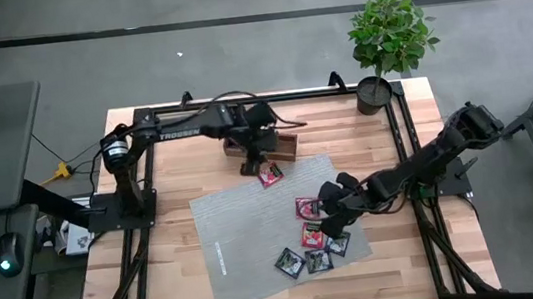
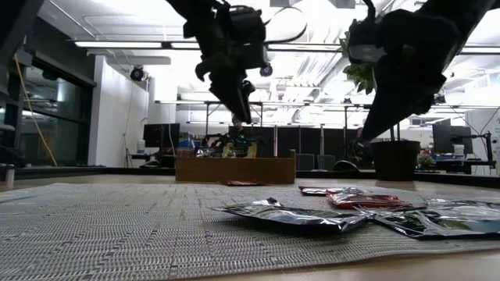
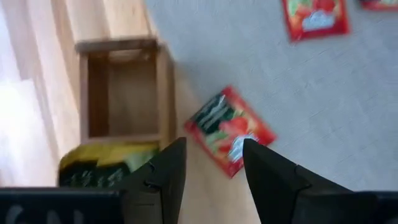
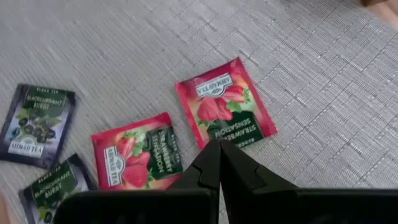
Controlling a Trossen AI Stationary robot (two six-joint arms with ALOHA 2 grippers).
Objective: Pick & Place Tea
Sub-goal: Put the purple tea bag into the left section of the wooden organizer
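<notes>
A red tea sachet (image 3: 229,129) lies flat half on the grey mat's (image 1: 245,227) far edge and half on the wood, right beside the wooden tray (image 3: 165,87). My left gripper (image 3: 214,167) hangs open above it, clear of it. One tray compartment holds yellow-green sachets (image 3: 102,167). The one next to it shows bare. Several red and black sachets (image 1: 312,235) lie flat on the mat's right part. My right gripper (image 4: 219,155) is shut with nothing in it over two red sachets (image 4: 224,109) (image 4: 140,155). The low view shows it raised above the mat.
A potted plant (image 1: 390,40) stands at the table's far right corner. Black frame rails (image 1: 402,144) run along the table's sides. Black sachets (image 4: 37,118) lie near the mat's near right corner. The mat's left half is bare.
</notes>
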